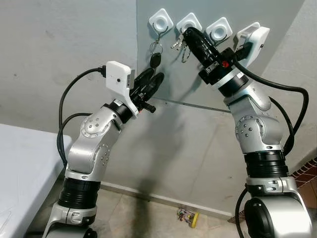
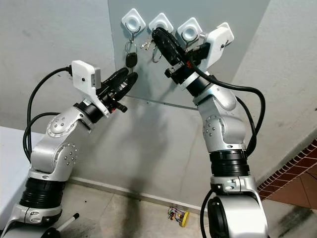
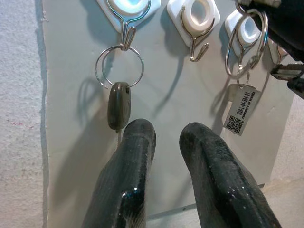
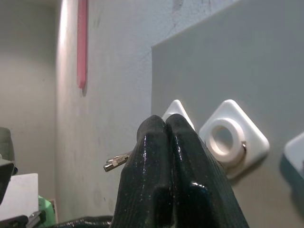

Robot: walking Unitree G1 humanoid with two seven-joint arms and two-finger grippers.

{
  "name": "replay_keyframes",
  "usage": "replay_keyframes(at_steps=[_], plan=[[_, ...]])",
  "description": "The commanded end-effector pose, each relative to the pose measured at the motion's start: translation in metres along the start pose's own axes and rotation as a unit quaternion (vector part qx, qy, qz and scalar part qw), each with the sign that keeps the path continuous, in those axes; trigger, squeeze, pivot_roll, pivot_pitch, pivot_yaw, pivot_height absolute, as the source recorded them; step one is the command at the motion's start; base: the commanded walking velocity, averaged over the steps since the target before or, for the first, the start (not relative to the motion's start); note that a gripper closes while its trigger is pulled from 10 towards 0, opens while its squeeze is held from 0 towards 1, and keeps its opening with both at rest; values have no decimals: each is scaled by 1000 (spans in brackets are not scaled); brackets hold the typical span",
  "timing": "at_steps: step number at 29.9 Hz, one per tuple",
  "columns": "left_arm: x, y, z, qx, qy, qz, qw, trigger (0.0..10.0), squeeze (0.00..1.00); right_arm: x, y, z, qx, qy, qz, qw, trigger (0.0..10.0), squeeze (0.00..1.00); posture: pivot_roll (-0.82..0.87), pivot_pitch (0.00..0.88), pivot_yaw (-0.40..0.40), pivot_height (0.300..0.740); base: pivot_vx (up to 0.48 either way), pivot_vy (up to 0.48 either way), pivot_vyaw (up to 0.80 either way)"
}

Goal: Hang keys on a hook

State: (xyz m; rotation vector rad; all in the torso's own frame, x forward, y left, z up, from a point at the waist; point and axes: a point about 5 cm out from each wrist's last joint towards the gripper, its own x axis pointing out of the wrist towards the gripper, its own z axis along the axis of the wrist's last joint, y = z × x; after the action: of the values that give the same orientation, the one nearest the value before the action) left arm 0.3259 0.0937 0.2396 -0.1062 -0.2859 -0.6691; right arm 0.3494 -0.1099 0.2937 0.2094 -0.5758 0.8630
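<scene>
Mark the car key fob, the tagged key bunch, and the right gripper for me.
car key fob (image 3: 118, 105), left wrist view, middle of its dark body.
tagged key bunch (image 3: 242, 111), left wrist view, on the tag.
right gripper (image 1: 187, 32), left eye view, at the fingertips.

We were in what looked like a plain room of a home. A rough grey plaster wall (image 1: 59, 44) filled the upper left of the frame, and a smooth grey panel (image 1: 198, 124) leaned against it, carrying a row of white stick-on hooks (image 1: 161, 21) along the top. Below lay a worn concrete floor (image 1: 143, 218), with red brick (image 2: 297, 173) at lower right and a white surface (image 1: 20, 168) at lower left.
</scene>
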Motion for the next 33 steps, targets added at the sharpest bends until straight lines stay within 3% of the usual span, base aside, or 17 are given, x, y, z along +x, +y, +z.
replay_keyframes(at_steps=[1,33], plan=[[0,-3,2,5,-2,-6,1000,10000,0,6,0,6,-3,-15,7,1000,10000,0,-62,31,-55,740,0,0,0],[-3,-3,3,5,-1,1,1000,10000,0,23,-13,1,-19,-5,5,1000,10000,0,-50,43,-63,740,0,0,0]])
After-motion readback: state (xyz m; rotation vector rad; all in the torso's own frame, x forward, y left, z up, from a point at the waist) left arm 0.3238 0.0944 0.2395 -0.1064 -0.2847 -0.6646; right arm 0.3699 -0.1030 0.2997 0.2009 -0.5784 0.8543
